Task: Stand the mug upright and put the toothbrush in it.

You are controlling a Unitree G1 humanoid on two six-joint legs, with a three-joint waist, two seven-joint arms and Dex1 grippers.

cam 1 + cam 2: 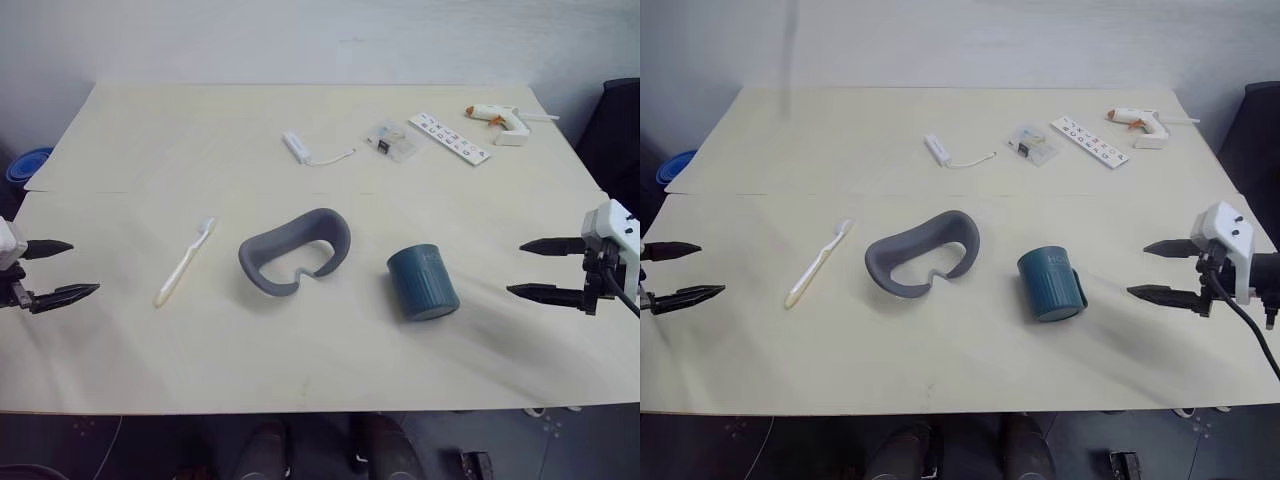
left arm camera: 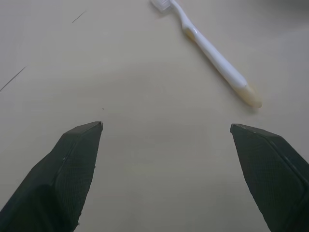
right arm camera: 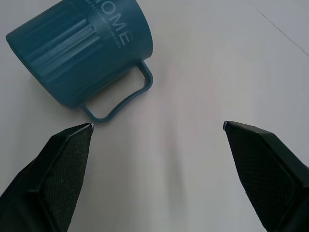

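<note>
left gripper [image 1: 62, 270] at the table's left side, jaws spread wide, nothing between them, hanging off the tabletop [image 1: 300, 340].

toothbrush [image 1: 186, 262] lies flat ahead of the left jaws and off to one side of their line, bristle head at the far end, butt end nearest. apart from the fingers, not between them. risk: the handle is slim and flat on the wood, so a closing pinch could skate it away or catch only one edge and spin it. a grip at the butt end would leave it swinging when lifted.

grey face-pad ring [image 1: 295, 252] sits between toothbrush and mug, near both. risk: a low carry of the brush toward the mug could snag on it or shove it into the mug.

mug [image 1: 423, 282] lies on its side, ahead of the right jaws, loop handle [image 3: 126, 94] turned toward them, "home" lettering on the band near the rim. clear of both fingers. risk: it is round and resting on its ribs, so a nudge from one finger first would probably roll it off. pinching the thin handle alone may let the body swing rather than stand.

right gripper [image 1: 548, 269] at the table's right side, jaws wide apart, empty.

far items, white adapter stick [image 1: 295, 146], glue gun [image 1: 498, 120], well away from either set of jaws; little hazard.
</note>
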